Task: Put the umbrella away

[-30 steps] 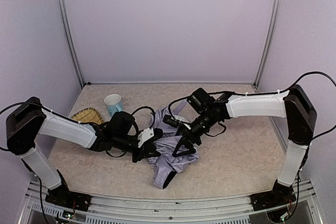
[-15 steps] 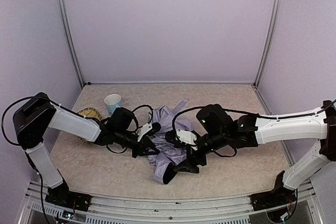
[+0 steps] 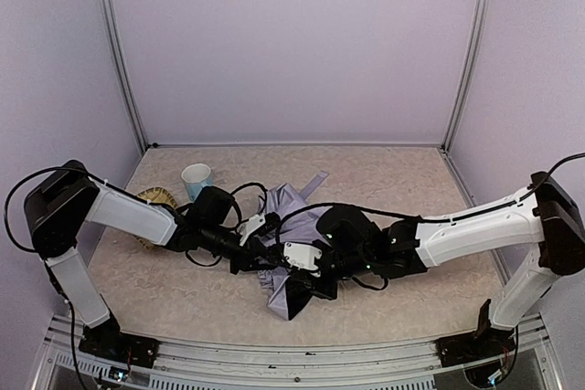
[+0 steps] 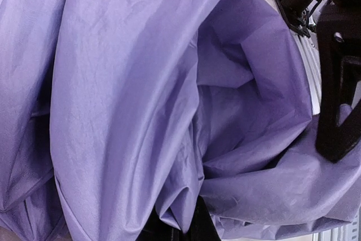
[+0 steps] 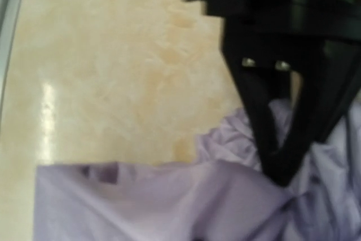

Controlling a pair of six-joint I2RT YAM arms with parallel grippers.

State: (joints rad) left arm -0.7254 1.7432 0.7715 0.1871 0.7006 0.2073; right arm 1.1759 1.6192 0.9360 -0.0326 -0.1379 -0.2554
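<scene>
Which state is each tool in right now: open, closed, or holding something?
Left tool: closed, pinching the umbrella fabric.
Right tool: almost closed, tips closing on the umbrella fabric.

Umbrella (image 3: pixel 285 205) (image 4: pixel 141 100) (image 5: pixel 169 201), collapsed but not rolled: a crumpled heap of pale lavender fabric lying on the counter (image 3: pixel 411 180), with black lining showing at its near end. The heap lies between the two grippers. Its folds drape over the left gripper (image 4: pixel 177 227); the right gripper (image 5: pixel 279 176) is closing its fingertips on a fold. A loose strap (image 3: pixel 315 180) points away from both.
</scene>
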